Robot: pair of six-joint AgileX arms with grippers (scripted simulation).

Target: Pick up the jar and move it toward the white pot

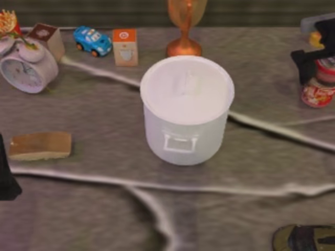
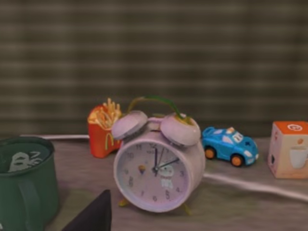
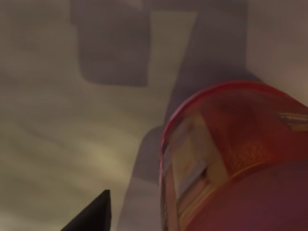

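The jar (image 1: 318, 93), with a red lid and a red-and-white label, stands at the table's far right edge. My right gripper (image 1: 313, 61) is right over it, black against the jar's left side. In the right wrist view the jar (image 3: 231, 159) fills the near side, and one dark fingertip (image 3: 96, 214) stands apart from it with a gap between; the other finger is hidden. The gripper is open. The white pot (image 1: 186, 110), large with a side handle, stands in the middle of the table, well left of the jar. My left gripper (image 1: 5, 180) is parked at the left edge, open.
Along the back stand an alarm clock (image 1: 26, 65), a fries toy (image 1: 8, 23), a brown cube (image 1: 47, 37), a blue toy car (image 1: 92, 41), an orange-white box (image 1: 125, 47) and an orange goblet (image 1: 184, 26). A tan block (image 1: 40, 145) lies left, a dark car (image 1: 303, 238) at front right.
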